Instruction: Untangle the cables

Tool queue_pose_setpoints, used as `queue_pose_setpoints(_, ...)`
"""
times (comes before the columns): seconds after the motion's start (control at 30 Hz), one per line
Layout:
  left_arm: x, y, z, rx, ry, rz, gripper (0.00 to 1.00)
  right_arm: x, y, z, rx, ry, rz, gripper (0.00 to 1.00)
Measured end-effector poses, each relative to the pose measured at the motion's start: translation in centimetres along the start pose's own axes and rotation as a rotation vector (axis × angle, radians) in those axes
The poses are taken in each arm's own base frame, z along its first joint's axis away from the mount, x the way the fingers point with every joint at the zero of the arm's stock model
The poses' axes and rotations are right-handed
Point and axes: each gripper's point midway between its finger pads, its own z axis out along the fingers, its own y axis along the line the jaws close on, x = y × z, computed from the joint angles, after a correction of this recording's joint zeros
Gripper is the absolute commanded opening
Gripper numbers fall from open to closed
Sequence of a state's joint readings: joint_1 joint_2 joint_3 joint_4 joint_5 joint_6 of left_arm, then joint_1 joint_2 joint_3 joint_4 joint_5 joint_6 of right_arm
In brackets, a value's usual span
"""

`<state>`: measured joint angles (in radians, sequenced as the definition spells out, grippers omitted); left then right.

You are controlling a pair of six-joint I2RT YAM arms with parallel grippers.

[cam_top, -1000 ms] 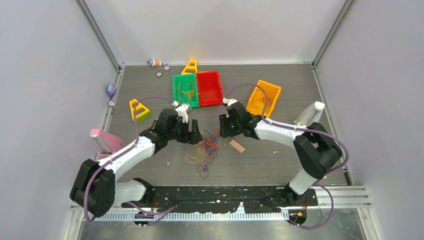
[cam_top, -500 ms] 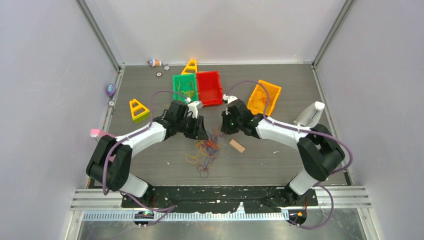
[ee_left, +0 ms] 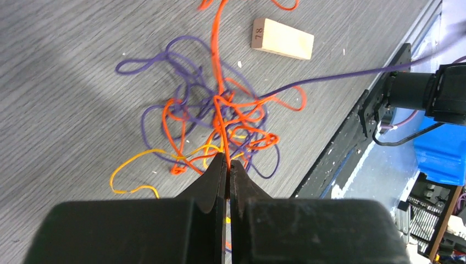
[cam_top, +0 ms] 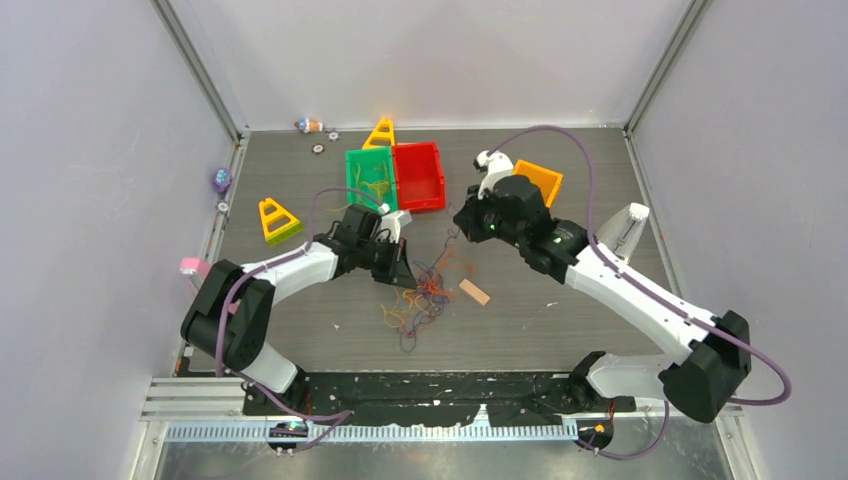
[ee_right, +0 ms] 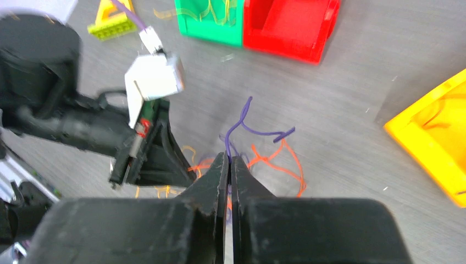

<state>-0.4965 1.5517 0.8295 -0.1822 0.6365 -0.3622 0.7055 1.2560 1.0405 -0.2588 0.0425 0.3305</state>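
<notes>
Cables [cam_top: 420,295]: a light, limp tangle just left of the wooden block [cam_top: 474,292]. Left gripper [ee_left: 227,165] is pinched closed on the orange strand [ee_left: 214,60], and right gripper [ee_right: 229,159] likewise on the purple strand [ee_right: 227,144]. Judged slippery; best taken near free ends.

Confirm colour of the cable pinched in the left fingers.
Orange. The cable in the left fingers shows best in the left wrist view.

Arms [cam_top: 640,295] white-shelled, black joints; mauve cables [cam_top: 545,128] loop alongside; end effector fingers [ee_left: 211,181] black, tapered.
</notes>
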Motion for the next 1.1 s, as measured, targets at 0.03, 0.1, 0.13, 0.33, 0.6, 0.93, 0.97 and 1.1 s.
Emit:
queue_pose_setpoints(0.03, 0.2, 0.1, 0.0, -0.004, 0.002, -0.003, 0.0, -1.1, 0.1, -0.6, 0.006, -0.021, -0.008, 0.06)
queue_pose_setpoints(0.1, 0.8, 0.4, 0.0, -0.011, 0.008, -0.009, 0.0, -3.7, 0.3, -2.2, 0.017, -0.077, -0.02, 0.05)
queue_pose_setpoints(0.13, 1.1, 0.5, 0.0, -0.014, 0.01, -0.011, 0.0, -5.1, 0.5, -3.1, 0.024, -0.109, -0.026, 0.05)
queue_pose_setpoints(0.33, 4.0, 1.9, -0.1, -0.05, 0.048, -0.044, 0.0, -12.9, 0.9, -9.0, 0.054, -0.298, -0.04, 0.05)
queue_pose_setpoints(0.6, 6.8, 3.8, -0.3, -0.128, 0.071, -0.084, 0.0, -20.2, 1.8, -15.3, 0.07, -0.483, -0.051, 0.05)
queue_pose_setpoints(0.93, 5.2, 5.3, -4.3, -0.332, -0.15, -0.078, 0.0, -22.5, -0.3, -18.1, 0.197, -0.557, -0.057, 0.05)
queue_pose_setpoints(0.97, 5.1, 5.5, -4.8, -0.354, -0.179, -0.083, 0.0, -22.5, -0.6, -18.3, 0.213, -0.558, -0.058, 0.05)
queue_pose_setpoints(1.1, 4.5, 5.8, -6.7, -0.41, -0.261, -0.084, 0.37, -22.5, -1.1, -19.2, 0.241, -0.568, -0.059, 0.05)
